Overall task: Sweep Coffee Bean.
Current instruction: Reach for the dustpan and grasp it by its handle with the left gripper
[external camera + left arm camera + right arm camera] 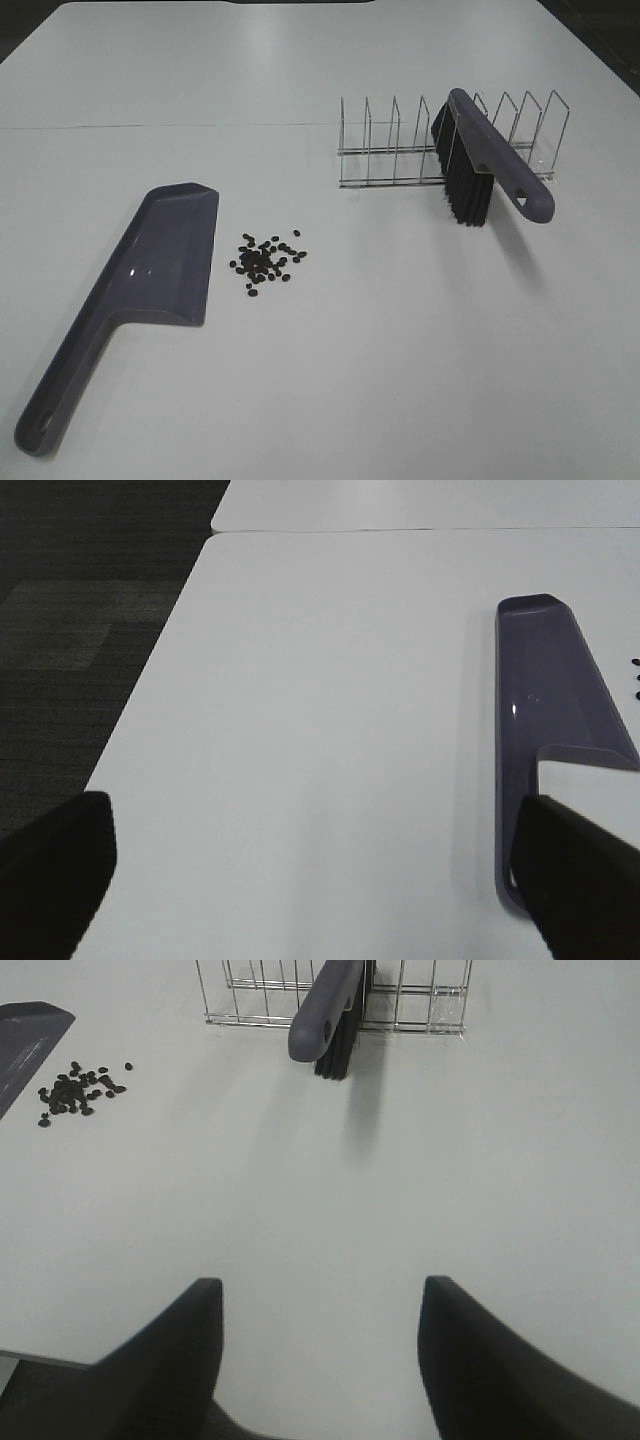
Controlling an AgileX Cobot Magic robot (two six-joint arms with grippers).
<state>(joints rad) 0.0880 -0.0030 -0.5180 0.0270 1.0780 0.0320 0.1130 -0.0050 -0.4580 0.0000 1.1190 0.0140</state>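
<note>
Probably the coffee beans (pixel 265 260), scattered left of centre beside the dustpan (pixel 165 255), are light and roll easily; the stiff brush handle (pixel 505 170), upper right, suits grasping. Left gripper (pixel 315 825) and right gripper (pixel 322 1295) stand spread, empty.

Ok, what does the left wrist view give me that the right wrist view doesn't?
Left wrist only: the dustpan along most of its length, the dark floor beside the white table, and the open left pincer. Right wrist only: the brush resting in the wire rack, the whole coffee bean pile, and the open right pincer. Both: the table, the dustpan (just a corner in the right wrist view), and a couple of beans.
</note>
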